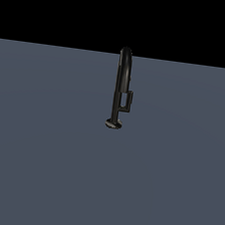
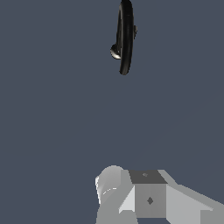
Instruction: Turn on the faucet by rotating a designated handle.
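The faucet (image 1: 122, 78) is a slim glossy black arched tube standing upright on a small round disc base (image 1: 113, 123) in the middle of the exterior view. The handle (image 1: 128, 100), a short black bar, hangs beside the tube on the exterior view's right, joined by a small stub. In the wrist view the faucet (image 2: 125, 39) is seen from above and far off, the handle (image 2: 134, 30) peeking out behind the tube. Grey parts of my gripper (image 2: 145, 194) show at the edge of the wrist view, well apart from the faucet; how its fingers stand is unclear. The exterior view does not show the gripper.
A flat grey-blue floor (image 1: 37, 165) spreads around the faucet, with a black background above it in the exterior view.
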Controlling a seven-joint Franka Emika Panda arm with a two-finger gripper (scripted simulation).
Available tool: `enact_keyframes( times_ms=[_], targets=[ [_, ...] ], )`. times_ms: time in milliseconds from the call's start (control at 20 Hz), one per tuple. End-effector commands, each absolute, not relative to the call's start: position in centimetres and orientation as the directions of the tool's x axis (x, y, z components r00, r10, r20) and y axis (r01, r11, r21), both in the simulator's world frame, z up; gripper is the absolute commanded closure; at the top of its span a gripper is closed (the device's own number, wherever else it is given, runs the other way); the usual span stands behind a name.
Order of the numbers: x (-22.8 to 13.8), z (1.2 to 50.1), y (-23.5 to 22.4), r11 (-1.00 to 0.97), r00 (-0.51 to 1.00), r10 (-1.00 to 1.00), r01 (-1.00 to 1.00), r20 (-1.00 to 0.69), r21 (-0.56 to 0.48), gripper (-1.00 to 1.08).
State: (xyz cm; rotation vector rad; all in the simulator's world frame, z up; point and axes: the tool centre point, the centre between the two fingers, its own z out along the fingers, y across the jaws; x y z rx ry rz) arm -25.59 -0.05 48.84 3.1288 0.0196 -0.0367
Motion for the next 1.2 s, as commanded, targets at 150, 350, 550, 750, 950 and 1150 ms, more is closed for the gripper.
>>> enact_keyframes(
  times_ms=[150, 350, 550, 750, 950, 1150],
  targets=[
    [-25.5, 48.8, 0.0, -1.0, 1.0, 0.01, 0.01, -0.026, 0.01, 1.08],
    [-24.9, 48.8, 0.0, -1.0, 0.999, -0.002, -0.002, -0.038, -0.001, 1.08],
    [-23.9, 48.7, 0.2, -1.0, 0.998, -0.023, -0.024, -0.06, -0.02, 1.08],
    [-22.5, 48.5, 0.3, -0.997, 0.994, -0.052, -0.057, -0.093, -0.048, 1.08],
    [-20.6, 48.2, 0.5, -0.991, 0.986, -0.09, -0.102, -0.138, -0.082, 1.08],
    [-18.3, 47.7, 0.6, -0.98, 0.972, -0.132, -0.157, -0.193, -0.121, 1.08]
  ],
)
